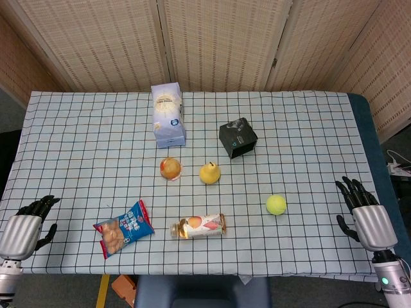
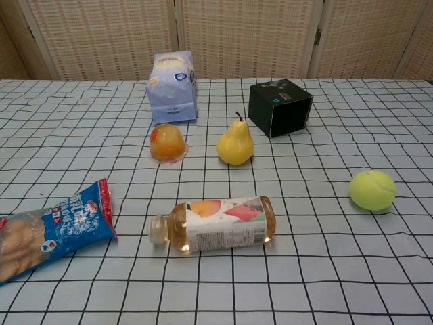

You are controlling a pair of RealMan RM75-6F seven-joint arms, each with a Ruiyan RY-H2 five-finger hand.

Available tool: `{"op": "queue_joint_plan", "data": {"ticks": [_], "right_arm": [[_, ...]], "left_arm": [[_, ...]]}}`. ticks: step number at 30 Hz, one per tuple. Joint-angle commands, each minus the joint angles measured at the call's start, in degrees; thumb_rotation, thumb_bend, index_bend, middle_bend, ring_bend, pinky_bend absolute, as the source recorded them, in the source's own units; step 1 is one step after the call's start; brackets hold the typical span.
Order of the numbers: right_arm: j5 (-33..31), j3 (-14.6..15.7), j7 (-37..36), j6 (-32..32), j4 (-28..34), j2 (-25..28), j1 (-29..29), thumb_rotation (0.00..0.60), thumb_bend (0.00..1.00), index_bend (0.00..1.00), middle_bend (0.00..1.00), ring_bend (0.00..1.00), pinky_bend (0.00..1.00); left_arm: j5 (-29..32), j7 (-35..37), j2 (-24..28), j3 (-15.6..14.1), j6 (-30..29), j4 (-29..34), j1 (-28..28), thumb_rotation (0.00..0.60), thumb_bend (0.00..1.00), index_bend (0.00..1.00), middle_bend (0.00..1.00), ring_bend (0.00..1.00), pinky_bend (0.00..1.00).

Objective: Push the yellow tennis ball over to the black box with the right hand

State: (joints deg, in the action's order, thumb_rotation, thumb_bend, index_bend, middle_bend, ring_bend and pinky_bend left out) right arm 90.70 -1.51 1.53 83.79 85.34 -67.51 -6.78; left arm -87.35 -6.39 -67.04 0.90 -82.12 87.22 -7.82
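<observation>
The fuzzy yellow tennis ball (image 1: 276,205) sits on the checked cloth (image 1: 308,128), at five o'clock from the matte black box (image 1: 237,138), whose small label is probably illegible. Right hand (image 1: 363,212) and left hand (image 1: 29,224) rest empty, fingers loosely spread.

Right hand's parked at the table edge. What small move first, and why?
Probably bring the right hand in behind the tennis ball, on its near-right side. The hand sits well clear of it, and the black box lies up-left, so pushing from there heads boxward.
</observation>
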Motion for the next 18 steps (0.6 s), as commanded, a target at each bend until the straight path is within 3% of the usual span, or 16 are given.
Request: {"op": "queue_joint_plan", "data": {"ticks": [1,15,18], "right_arm": [[0.21,0.14,-0.03,0.05,0.17,0.18,0.05,0.6,0.32,0.01,0.0,0.0,0.23],[0.01,-0.08,0.13,-0.36,-0.23,0.11,-0.37,0.6,0.32,0.01,0.0,0.0,0.23],[0.9,-0.11,1.95,0.17,-1.64,-0.68,-0.61,0.6,0.45,0.04,0.01,0.0,0.23]], "left_arm": [[-0.22,-0.03,0.11,-0.05,-0.32,0.23,0.09,0.6,0.42,0.22,0.18,0.22,0.36],[-1.0,0.46,0.69,-0.46,-0.52,1.01,0.13,0.6,0.42,0.22,0.19,0.22,0.36],[-0.8,0.81,1.1,-0.63,-0.18,1.49,0.17,0.6,0.42,0.22,0.19,0.22,0.36]]}}
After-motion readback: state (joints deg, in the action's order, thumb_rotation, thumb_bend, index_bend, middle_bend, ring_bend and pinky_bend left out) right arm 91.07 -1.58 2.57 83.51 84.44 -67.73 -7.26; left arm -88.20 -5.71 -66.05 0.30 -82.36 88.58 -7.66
